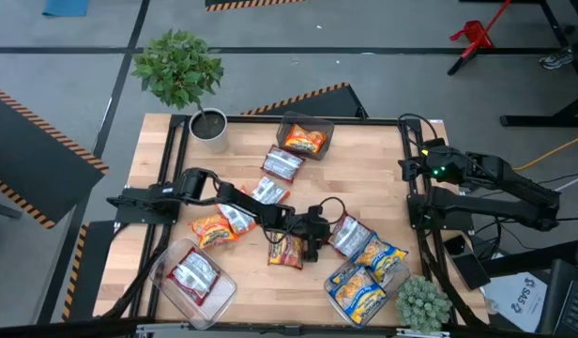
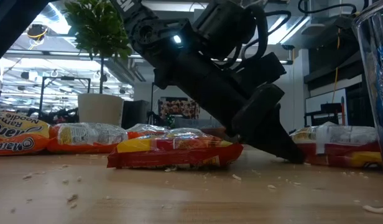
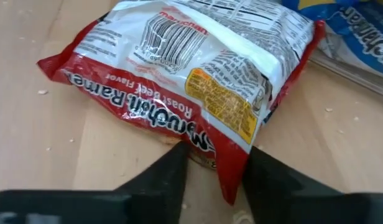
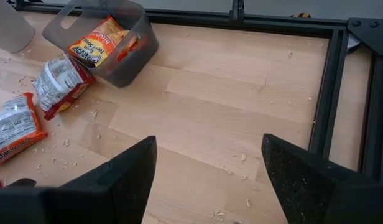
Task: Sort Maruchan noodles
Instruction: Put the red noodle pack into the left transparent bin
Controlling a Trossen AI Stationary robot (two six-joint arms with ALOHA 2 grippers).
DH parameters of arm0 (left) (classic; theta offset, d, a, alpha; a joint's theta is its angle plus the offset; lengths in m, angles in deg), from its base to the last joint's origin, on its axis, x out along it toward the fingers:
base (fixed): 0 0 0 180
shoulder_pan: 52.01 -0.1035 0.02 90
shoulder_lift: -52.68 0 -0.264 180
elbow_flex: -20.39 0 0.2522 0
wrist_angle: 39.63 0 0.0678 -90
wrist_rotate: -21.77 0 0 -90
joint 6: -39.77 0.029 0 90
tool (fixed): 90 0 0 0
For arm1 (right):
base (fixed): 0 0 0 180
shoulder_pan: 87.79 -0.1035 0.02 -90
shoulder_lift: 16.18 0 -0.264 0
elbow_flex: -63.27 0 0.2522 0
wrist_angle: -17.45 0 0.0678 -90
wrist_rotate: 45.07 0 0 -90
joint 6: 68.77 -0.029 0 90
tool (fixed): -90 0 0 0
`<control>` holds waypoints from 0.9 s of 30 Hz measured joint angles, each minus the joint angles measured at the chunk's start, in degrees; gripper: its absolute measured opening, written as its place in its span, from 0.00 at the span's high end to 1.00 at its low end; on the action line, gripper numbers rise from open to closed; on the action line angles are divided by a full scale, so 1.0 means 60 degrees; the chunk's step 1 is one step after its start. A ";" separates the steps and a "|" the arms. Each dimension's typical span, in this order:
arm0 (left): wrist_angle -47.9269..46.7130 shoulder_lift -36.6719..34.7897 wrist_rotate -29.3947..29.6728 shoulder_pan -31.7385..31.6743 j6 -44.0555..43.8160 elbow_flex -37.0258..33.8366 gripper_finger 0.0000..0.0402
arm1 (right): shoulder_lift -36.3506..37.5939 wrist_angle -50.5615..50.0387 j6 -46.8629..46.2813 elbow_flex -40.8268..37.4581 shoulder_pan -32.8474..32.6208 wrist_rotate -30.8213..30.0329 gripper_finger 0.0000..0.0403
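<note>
Ramen packets lie scattered on the wooden table. My left gripper point(image 1: 316, 240) point(image 3: 216, 177) reaches to the table's middle, fingers slanting down toward the right edge. It is open, with the dark-red end corner point(image 3: 227, 182) of a silver-white-and-dark-red packet point(image 1: 348, 235) point(image 3: 198, 74) between its fingers. That packet lies flat on the table. A red-and-yellow packet point(image 1: 287, 251) point(image 2: 176, 152) lies just nearer than the gripper. My right gripper point(image 1: 409, 170) point(image 4: 207, 180) waits open at the table's right edge, over bare wood. My left gripper stands open astride the dark-red end corner point(image 3: 227, 182) of the silver-white-and-dark-red packet, coming at it slanting down from the table's left. I cannot tell whether either finger touches the packet. The packet lies flat on the table.
Three clear bins: a far one point(image 1: 319, 125) with an orange packet, a near-left one point(image 1: 158, 268) with a silver-red packet, a near-right one point(image 1: 402, 274) with blue-and-yellow packets. More packets point(image 1: 267, 192) lie left of centre. A potted plant point(image 1: 209, 124) stands far left, a small plant point(image 1: 422, 302) near right.
</note>
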 joint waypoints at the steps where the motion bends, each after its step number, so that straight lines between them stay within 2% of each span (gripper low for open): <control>1: -0.0003 0.0000 0.0030 0.0004 -0.0008 0.0000 0.71 | 0.0000 -0.0001 0.0000 0.0000 0.0001 -0.0002 0.30; 5: -0.0041 0.0000 -0.0009 -0.0017 -0.0459 0.0000 0.92 | 0.0000 -0.0002 -0.0158 0.0000 0.0002 -0.0006 0.30; 7: -0.0041 0.0000 0.0012 -0.0017 -0.0730 0.0000 0.97 | 0.0000 -0.0002 -0.0200 0.0000 0.0002 -0.0008 0.30; 13: -0.0568 -0.0343 0.0045 -0.0029 -0.1510 -0.0025 0.99 | 0.0000 -0.0006 -0.0217 0.0000 0.0002 -0.0013 0.30; 20: -0.2652 -0.1790 0.1555 -0.0087 -0.1511 -0.0035 0.99 | 0.0000 -0.0024 -0.0215 0.0000 0.0002 -0.0028 0.30; 27: -0.4807 -0.3597 0.2650 0.0102 -0.1504 -0.0025 1.00 | 0.0000 -0.0030 -0.0174 0.0000 -0.0001 -0.0028 0.30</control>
